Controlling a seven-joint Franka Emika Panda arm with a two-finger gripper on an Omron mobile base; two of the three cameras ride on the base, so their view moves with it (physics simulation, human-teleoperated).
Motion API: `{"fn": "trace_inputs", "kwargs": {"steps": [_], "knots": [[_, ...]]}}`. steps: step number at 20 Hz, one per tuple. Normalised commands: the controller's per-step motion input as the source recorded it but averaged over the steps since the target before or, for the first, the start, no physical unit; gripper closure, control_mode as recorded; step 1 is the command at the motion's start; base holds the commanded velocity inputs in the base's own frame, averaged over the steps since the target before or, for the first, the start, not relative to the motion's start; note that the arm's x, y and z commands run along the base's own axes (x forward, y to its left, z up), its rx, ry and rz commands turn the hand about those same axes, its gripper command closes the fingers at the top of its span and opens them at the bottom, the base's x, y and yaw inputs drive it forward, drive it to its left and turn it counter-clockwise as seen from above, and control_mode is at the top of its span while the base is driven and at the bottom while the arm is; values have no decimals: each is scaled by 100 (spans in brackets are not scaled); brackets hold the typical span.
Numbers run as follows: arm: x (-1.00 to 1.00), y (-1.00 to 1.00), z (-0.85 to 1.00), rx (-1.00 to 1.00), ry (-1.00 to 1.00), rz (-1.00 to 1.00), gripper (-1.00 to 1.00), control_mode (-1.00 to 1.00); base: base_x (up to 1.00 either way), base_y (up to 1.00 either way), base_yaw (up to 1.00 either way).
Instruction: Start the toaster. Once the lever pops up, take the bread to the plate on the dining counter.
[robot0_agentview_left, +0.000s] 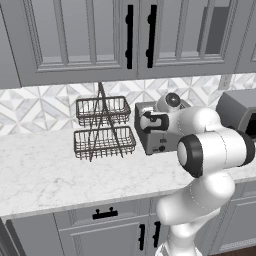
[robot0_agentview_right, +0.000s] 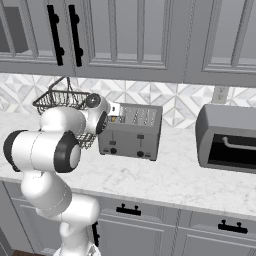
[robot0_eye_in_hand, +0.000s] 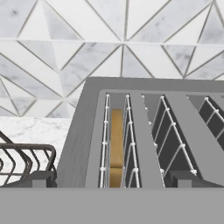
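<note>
Toaster (robot0_agentview_right: 131, 131) stands on the worktop (robot0_agentview_left: 40, 175), toward its rear edge against the tiled backsplash (robot0_eye_in_hand: 65, 48); bread (robot0_eye_in_hand: 116, 144) sits down in its leftmost slot. Two-tier wire basket (robot0_agentview_left: 103, 127) stands just left of the toaster, toaster oven (robot0_agentview_right: 227, 137) well apart to its right. Wall cabinets (robot0_agentview_right: 140, 35) hang above.

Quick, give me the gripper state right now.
Gripper: open, holding nothing, its tips above the bread in the toaster slot.
</note>
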Motion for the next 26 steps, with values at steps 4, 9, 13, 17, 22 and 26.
{"fn": "trace_inputs", "kwargs": {"steps": [4, 9, 13, 17, 22, 26], "knots": [[0, 0, 0, 0, 0, 0, -100, -100, 0, 0, 0], [0, 0, 0, 0, 0, 0, -100, -100, 0, 0, 0], [0, 0, 0, 0, 0, 0, -100, -100, 0, 0, 0], [0, 0, 0, 0, 0, 0, -100, -100, 0, 0, 0], [0, 0, 0, 0, 0, 0, -100, -100, 0, 0, 0], [0, 0, 0, 0, 0, 0, -100, -100, 0, 0, 0]]}}
